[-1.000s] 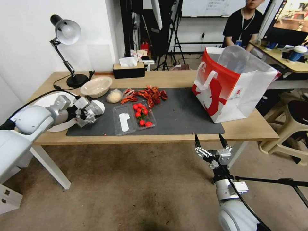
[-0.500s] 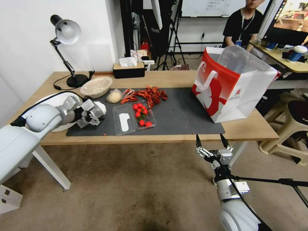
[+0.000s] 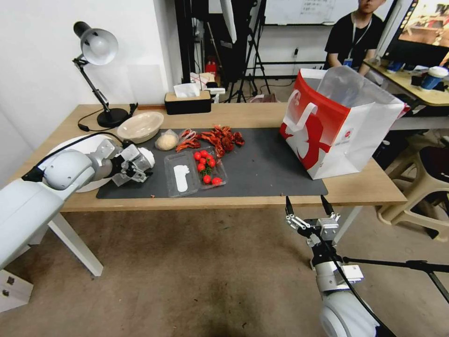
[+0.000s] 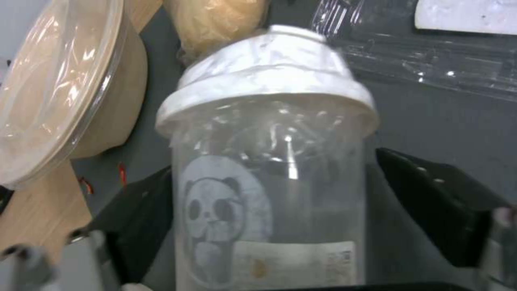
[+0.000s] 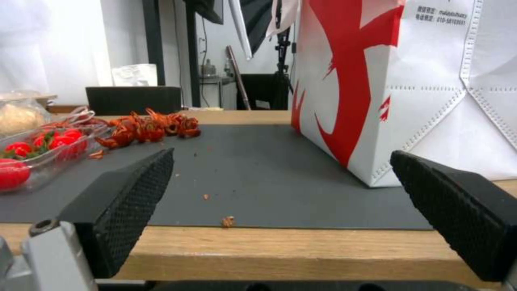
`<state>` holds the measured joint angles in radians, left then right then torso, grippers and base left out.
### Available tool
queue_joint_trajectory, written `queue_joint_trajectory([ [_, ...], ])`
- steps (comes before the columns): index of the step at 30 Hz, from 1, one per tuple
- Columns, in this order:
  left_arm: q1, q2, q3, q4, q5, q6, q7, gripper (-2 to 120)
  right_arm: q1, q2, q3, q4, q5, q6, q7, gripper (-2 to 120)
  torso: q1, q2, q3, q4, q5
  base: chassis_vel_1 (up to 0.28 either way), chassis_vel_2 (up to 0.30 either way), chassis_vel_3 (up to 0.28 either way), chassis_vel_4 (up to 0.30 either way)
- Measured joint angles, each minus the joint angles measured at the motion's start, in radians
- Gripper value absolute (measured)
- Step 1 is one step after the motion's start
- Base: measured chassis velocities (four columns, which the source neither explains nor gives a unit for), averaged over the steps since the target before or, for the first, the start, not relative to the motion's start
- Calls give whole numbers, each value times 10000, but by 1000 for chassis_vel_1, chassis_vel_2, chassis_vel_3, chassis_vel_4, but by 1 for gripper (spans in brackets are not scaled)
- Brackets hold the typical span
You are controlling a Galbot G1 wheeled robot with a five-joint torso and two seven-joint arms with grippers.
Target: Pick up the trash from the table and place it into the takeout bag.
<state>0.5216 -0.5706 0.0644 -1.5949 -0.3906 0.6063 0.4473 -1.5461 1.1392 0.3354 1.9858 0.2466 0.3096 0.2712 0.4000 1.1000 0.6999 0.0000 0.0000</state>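
The left gripper (image 3: pixel 135 169), at the left of the head view, is closing around the clear white-capped bottle (image 4: pixel 269 169), which lies tipped above the dark grey mat (image 3: pixel 262 171); the smooth plastic could slip or crumple, and a low swing toward the takeout bag (image 3: pixel 339 121) at the right could clip the tomato tray (image 3: pixel 206 171) or the red scraps (image 3: pixel 217 138). The right gripper (image 3: pixel 308 213) is held spread open in front of the desk (image 3: pixel 360 189). The shallow beige bowl (image 3: pixel 140 126) and wrapped beige lump (image 3: pixel 166 140) wait at upper left; a lamp (image 3: pixel 96 51) and a tissue box (image 3: pixel 188 100) stand behind.
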Motion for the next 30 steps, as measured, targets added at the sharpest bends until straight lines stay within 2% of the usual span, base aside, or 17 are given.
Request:
queue_joint_trajectory([
  [2,-29,-26,31,29,6,6,-23,76,-1,8,-4,2,-11,0,0,100,0,0,0,0,0,0,0,0,0],
  [3,-29,-26,31,29,6,6,-23,76,-1,8,-4,2,-11,0,0,100,0,0,0,0,0,0,0,0,0],
  [7,-106,-80,80,67,8,6,-102,57,-6,20,-6,2,-26,4,0,100,0,0,0,1,1,0,0,0,0],
  [12,-178,-110,83,44,-71,-42,-114,46,0,34,-6,-8,-33,6,-2,100,0,0,0,1,-1,0,0,0,0],
  [15,-279,-118,50,-73,-512,-272,-107,40,11,49,-7,-13,-41,8,-7,100,1,-1,1,0,-4,0,0,0,0],
  [18,-699,-193,18,-373,-1643,-743,-133,28,18,80,-17,-17,-75,10,-16,100,0,0,1,0,-1,0,0,0,0],
  [22,-1148,-299,10,-522,-2400,-913,-144,24,19,87,-18,-17,-83,11,-18,100,0,-1,1,0,0,0,0,0,0],
  [26,-2407,-619,203,-750,-4349,-1064,-145,11,16,85,-7,3,-93,11,-19,100,0,0,1,0,1,0,0,0,0],
  [27,-2407,-619,203,-750,-4349,-1064,-145,11,16,85,-7,3,-93,11,-19,100,0,0,1,0,1,0,0,0,0],
  [30,-3549,-1164,677,-680,-5284,-1054,-253,3,16,103,-1,23,-114,11,-20,100,0,0,1,1,3,0,0,0,0],
])
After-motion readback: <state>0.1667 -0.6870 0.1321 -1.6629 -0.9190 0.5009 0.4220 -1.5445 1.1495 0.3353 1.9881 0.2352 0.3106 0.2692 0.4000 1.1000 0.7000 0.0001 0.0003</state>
